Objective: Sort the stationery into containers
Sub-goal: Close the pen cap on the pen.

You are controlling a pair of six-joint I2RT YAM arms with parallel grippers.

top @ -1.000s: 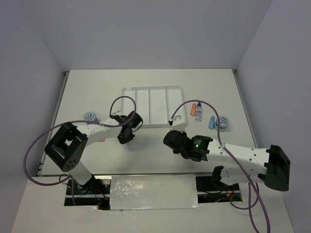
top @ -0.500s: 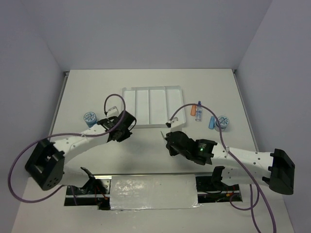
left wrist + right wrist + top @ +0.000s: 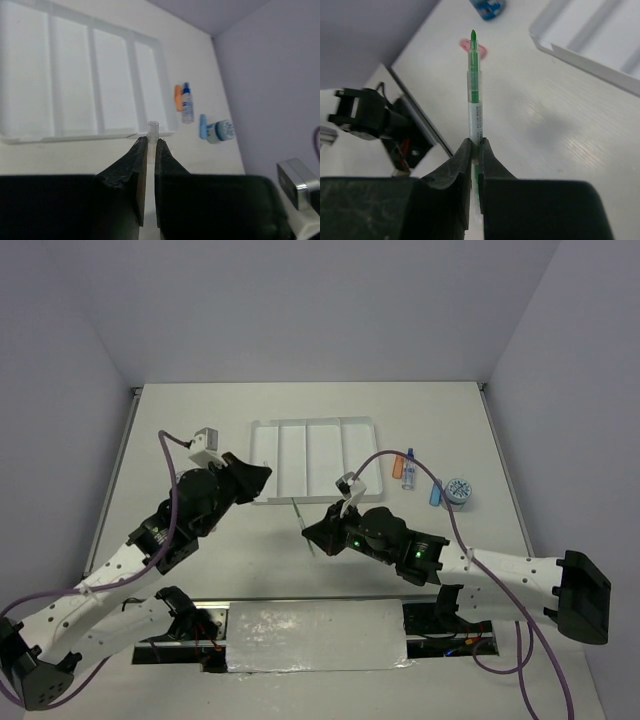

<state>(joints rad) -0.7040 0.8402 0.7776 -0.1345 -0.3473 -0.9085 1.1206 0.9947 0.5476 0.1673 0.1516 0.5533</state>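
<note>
Right arm (image 3: pixel 480 565) shifted (green pen (image 3: pixel 475 85) between jaws).

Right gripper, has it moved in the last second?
Yes. The right gripper moved left, from the near right corner of the white tray to below its middle, shut on the thin green pen.

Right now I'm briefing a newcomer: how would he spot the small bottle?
Find the white tray and look right of it in the top view. The bottle sits beside the orange capsule, and it alone is clear with a blue cap.
</note>
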